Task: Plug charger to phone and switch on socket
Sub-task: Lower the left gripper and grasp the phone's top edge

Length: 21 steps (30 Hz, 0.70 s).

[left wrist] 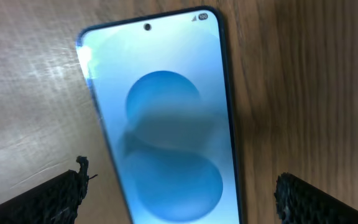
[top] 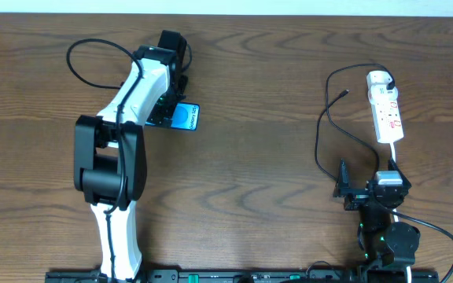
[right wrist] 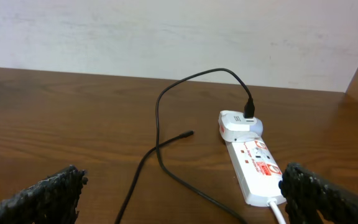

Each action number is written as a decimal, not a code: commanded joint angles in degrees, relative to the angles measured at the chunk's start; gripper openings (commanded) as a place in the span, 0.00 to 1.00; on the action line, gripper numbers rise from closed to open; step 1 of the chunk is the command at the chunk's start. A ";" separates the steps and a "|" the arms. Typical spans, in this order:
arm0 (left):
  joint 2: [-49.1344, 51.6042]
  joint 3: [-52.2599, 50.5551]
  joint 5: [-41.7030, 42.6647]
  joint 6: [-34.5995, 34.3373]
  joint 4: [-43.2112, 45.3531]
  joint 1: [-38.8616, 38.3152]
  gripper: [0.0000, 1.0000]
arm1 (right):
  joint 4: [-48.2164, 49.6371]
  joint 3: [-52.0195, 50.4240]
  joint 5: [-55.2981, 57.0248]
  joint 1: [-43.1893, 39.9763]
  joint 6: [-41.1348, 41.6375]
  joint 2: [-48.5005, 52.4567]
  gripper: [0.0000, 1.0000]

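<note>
The phone (left wrist: pixel 166 118), its blue-cyan screen lit, lies flat on the wooden table; in the overhead view only its right part (top: pixel 187 118) shows from under my left arm. My left gripper (left wrist: pixel 185 199) hangs open just above it, one finger on each side, touching nothing. At the far right lies the white socket (top: pixel 388 116) (right wrist: pixel 257 162) with a white adapter (right wrist: pixel 236 124) at its far end. The charger (right wrist: pixel 160 106) loops from that adapter, and its small plug (top: pixel 344 93) (right wrist: pixel 186 134) lies free on the table. My right gripper (right wrist: pixel 182 199) is open and empty, raised near the table's front, facing the socket.
The socket's thick white cord (top: pixel 393 153) (right wrist: pixel 278 208) runs toward my right arm's base. A black robot cable (top: pixel 93 55) loops at the back left behind my left arm. A pale wall (right wrist: pixel 166 37) rises beyond the table's far edge.
</note>
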 commanded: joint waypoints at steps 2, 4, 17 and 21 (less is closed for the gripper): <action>1.66 1.22 -1.64 -1.36 1.70 0.04 0.98 | -0.22 -0.13 0.46 -0.20 -0.24 -0.39 0.99; 1.84 1.22 -1.68 -1.38 1.92 0.15 0.98 | -0.22 -0.13 0.46 -0.20 -0.24 -0.39 0.99; 4.55 0.61 -2.89 -1.38 1.49 0.42 0.98 | -0.22 -0.13 0.46 -0.20 -0.24 -0.39 0.99; 6.12 0.61 -2.91 -1.38 2.12 0.42 0.98 | -0.22 -0.13 0.46 -0.20 -0.24 -0.39 0.99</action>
